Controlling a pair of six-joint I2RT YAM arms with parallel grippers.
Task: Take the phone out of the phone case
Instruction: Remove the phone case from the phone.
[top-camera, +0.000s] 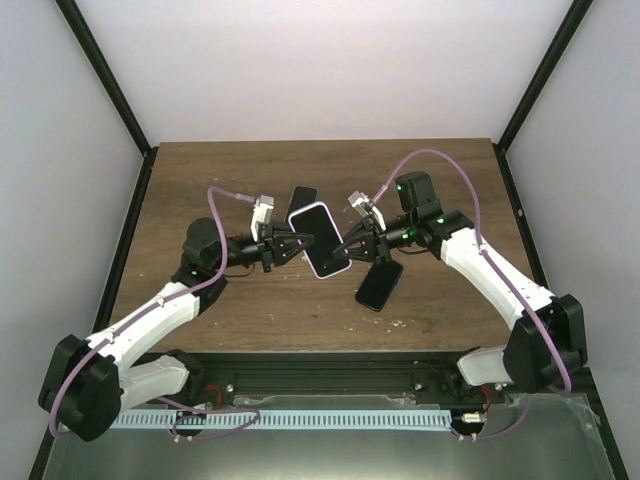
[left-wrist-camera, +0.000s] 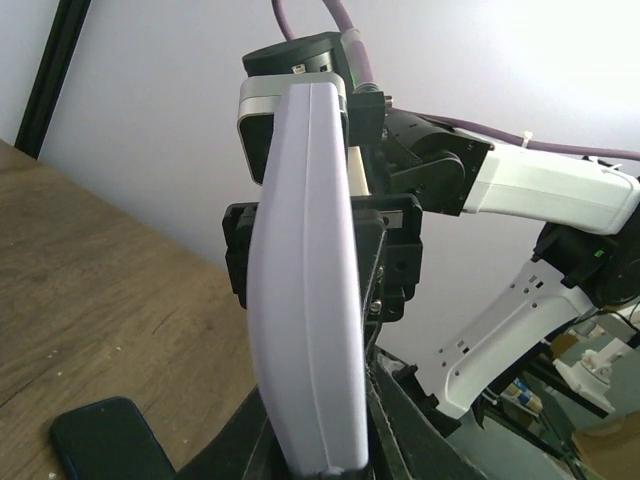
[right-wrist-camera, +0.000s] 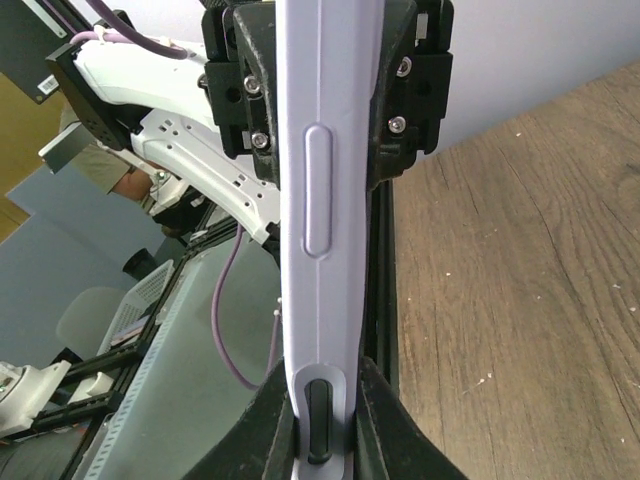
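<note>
Gripping phone case (top-camera: 321, 239) by long edges with left gripper (top-camera: 298, 244) and right gripper (top-camera: 348, 246), face up. Long axis crosswise to jaws; short ends free.

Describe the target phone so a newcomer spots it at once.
On the wooden table, find where the left gripper and right gripper meet. The phone held between them is it: the only one in a pale lilac case; two bare black phones lie on the wood.

Phone case (right-wrist-camera: 318, 300): pale lavender, raised button bump on side edge, edge slightly bowed. Phone (top-camera: 322, 240): black screen, still seated in case. Pair raised above middle of table (top-camera: 200, 180), tilted, screen upward.
</note>
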